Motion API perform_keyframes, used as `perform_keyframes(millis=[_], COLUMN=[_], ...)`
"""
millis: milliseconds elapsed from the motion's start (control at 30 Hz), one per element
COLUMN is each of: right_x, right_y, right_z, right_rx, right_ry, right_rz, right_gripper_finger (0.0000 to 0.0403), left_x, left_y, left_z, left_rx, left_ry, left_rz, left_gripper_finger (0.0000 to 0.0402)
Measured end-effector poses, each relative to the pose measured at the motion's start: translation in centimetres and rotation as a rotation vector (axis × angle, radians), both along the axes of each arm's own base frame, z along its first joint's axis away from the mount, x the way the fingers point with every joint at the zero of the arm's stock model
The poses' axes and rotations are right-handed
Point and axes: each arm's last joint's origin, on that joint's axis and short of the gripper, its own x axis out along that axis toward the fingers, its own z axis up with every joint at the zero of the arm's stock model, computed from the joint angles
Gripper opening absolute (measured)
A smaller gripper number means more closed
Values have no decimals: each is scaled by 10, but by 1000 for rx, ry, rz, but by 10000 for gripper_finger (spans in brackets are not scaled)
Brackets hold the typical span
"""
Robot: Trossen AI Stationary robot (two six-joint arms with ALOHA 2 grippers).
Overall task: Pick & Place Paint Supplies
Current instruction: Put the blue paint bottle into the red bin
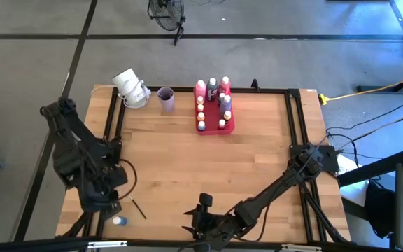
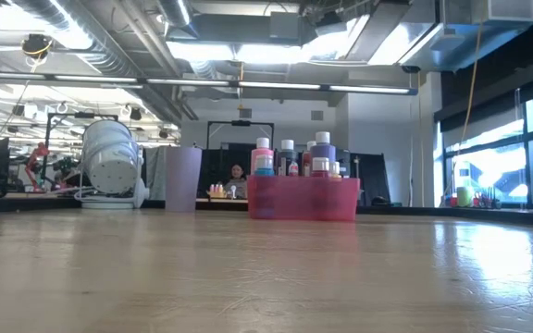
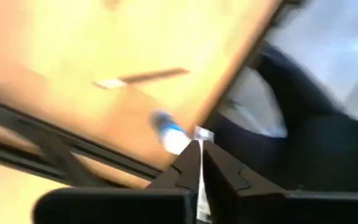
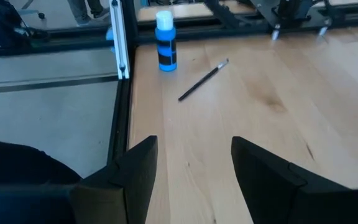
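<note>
- A blue bottle [image 1: 119, 221] stands at the near left corner of the worktop [image 1: 187, 168], with a brush [image 1: 139, 208] lying just beside it to the right; the two are apart.
- The other bottles [image 1: 213, 98] stand upright in the tray [image 1: 229, 128] at the far middle of the worktop, filling most of it; from the low view their caps rise above the tray wall.
- The cup [image 1: 166, 99] stands just left of the tray; what is in it cannot be told.
- The left gripper [image 3: 199, 155] hangs above the near left corner, close to the blue bottle, its fingers clenched together on nothing.
- The right gripper [image 4: 194, 165] hangs above the near middle edge, fingers spread and empty, facing the bottle and brush from well apart.
- The step in hand looks like picking up one of the two loose items. To do it well, the left gripper should spread its fingers first, centre over the brush shaft or bottle body, and come down without knocking the neighbour off the near edge.
</note>
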Motion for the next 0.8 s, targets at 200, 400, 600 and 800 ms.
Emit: perform_keyframes(millis=[200,400,600,800], right_x=[5,9,15,28], right_y=[0,0,-2,-21], right_z=[-18,-11,-6,-2], right_rx=[-44,-202,-303,-417], right_ry=[11,-81,-116,-115], right_rz=[-8,-29,17,-3], right_gripper_finger=[209,209,209,209], left_x=[-7,-2,1,7], left_y=[-4,-26,-43,-56], left_z=[-21,-41,-58,-70], left_rx=[281,357,356,310], left_ry=[117,181,272,281], left_rz=[-92,-484,-652,-784], left_gripper_finger=[3,3,3,3])
